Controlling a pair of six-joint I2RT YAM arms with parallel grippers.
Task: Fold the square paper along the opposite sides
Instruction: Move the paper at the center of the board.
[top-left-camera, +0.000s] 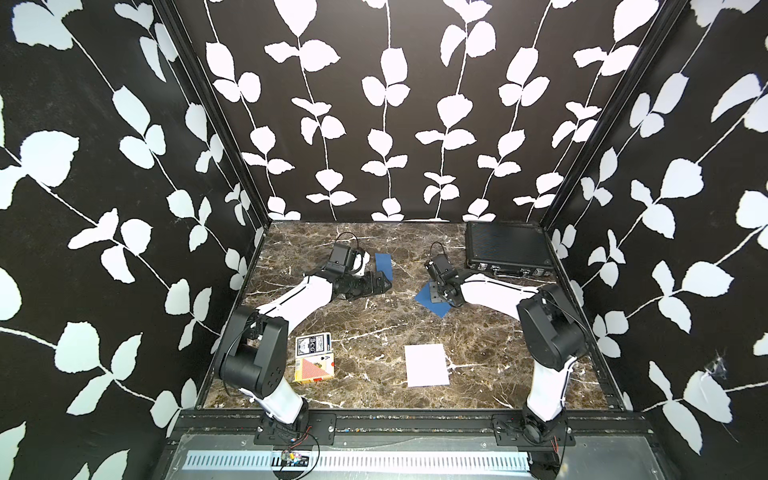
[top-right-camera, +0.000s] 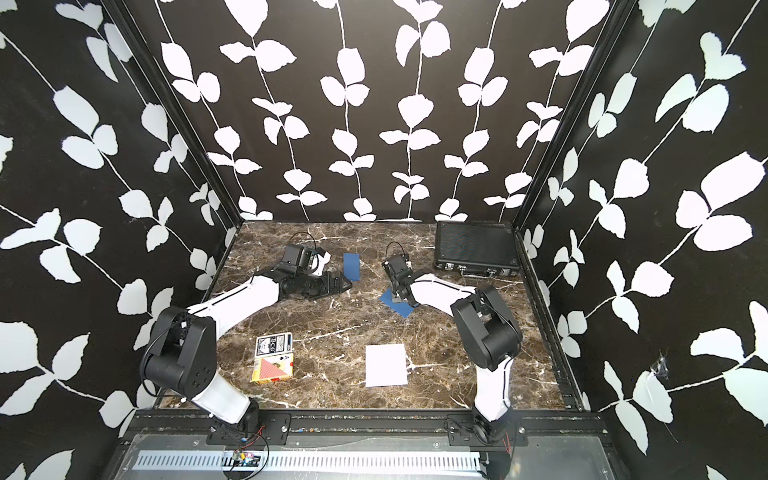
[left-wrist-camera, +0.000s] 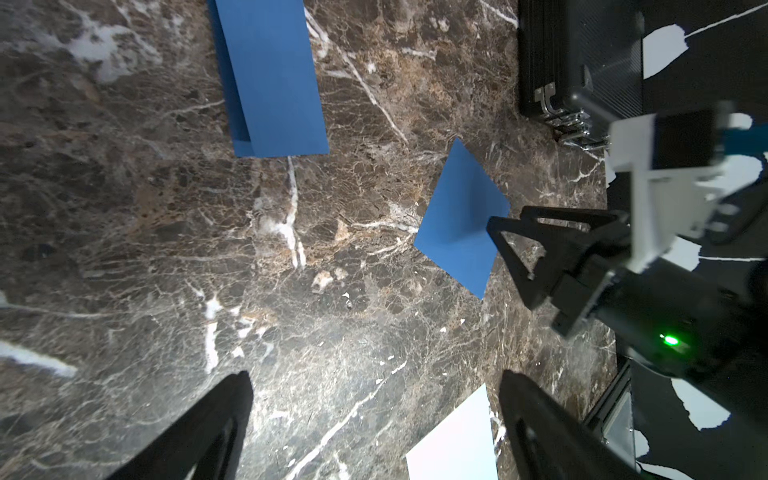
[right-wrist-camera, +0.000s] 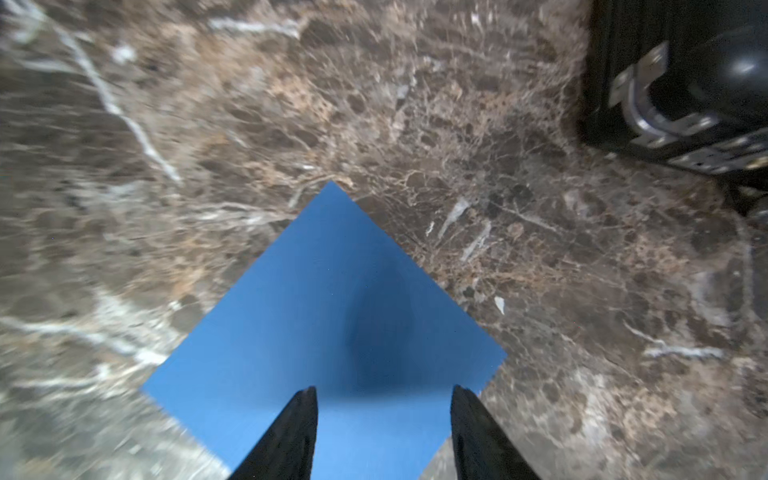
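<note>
Flat blue square paper sheet (top-left-camera: 436, 309) right of centre on brown marble tabletop (top-left-camera: 365, 324), right gripper (right-wrist-camera: 384, 390) low over it, jaws parted, nothing pinched, left gripper (left-wrist-camera: 374, 376) spread wide, empty, near folded blue paper rectangle (top-left-camera: 384, 267) upper centre

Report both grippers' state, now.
Left gripper: open, holding nothing.
Right gripper: open, jaws apart over the blue square paper, not gripping it.

Black case (top-left-camera: 505, 247), two card boxes (top-left-camera: 312, 365)
</note>
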